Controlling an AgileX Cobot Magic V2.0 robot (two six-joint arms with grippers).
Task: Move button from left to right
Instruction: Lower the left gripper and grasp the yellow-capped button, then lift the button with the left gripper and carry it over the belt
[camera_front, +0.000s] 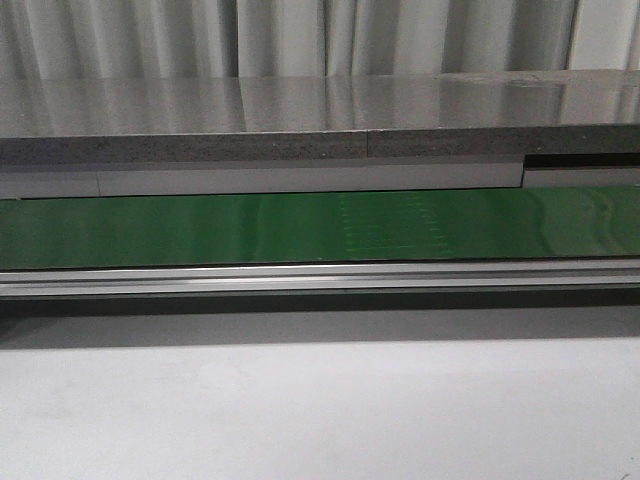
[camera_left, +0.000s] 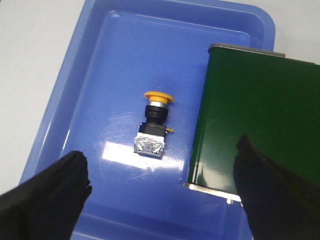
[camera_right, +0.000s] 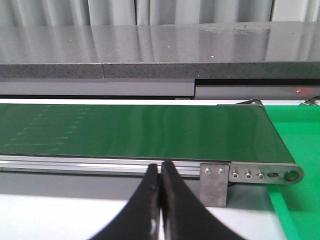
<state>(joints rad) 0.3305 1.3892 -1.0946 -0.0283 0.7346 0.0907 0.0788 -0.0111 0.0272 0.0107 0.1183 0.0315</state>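
Across the pale counter ran a green conveyor belt, with grey curtains behind it. We saw the button lying on its side in a blue tray, just beside the belt's end, with the left tool released above it, fingers spread wide and touching nothing. Our right tool was clenched on nothing, facing the belt.

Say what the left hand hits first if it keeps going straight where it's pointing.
Probably the button, lying on its side in the blue tray, roughly between the open fingers of the left hand. The green belt end overhangs one side; depth is unclear, so that finger might clip it first.
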